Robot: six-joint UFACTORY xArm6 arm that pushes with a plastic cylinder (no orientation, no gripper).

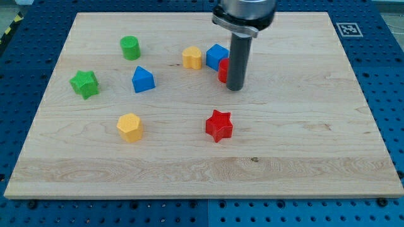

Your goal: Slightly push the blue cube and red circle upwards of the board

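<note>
Standing upright on the pale, grained wooden board point(303, 145), my tip point(235, 87) touches the red circle point(223, 69), half hidden behind the rod; the blue cube point(216, 55) adjoins it; no gripper exists.

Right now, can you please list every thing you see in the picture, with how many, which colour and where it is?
board: one, light wood, fills most of the view.
blue cube: one, blue, upper middle, just left of the rod.
red circle: one, red, partly hidden behind the rod, touching the blue cube's lower right.
yellow block: one, yellow, just left of the blue cube.
green cylinder: one, green, upper left.
green star: one, green, far left.
blue block: one, blue, peaked top, left of centre.
yellow hexagon: one, yellow, lower left.
red star: one, red, below centre.
marker tag: one, black and white, top right corner.
my tip: one, dark rod, right beside the red circle.
</note>
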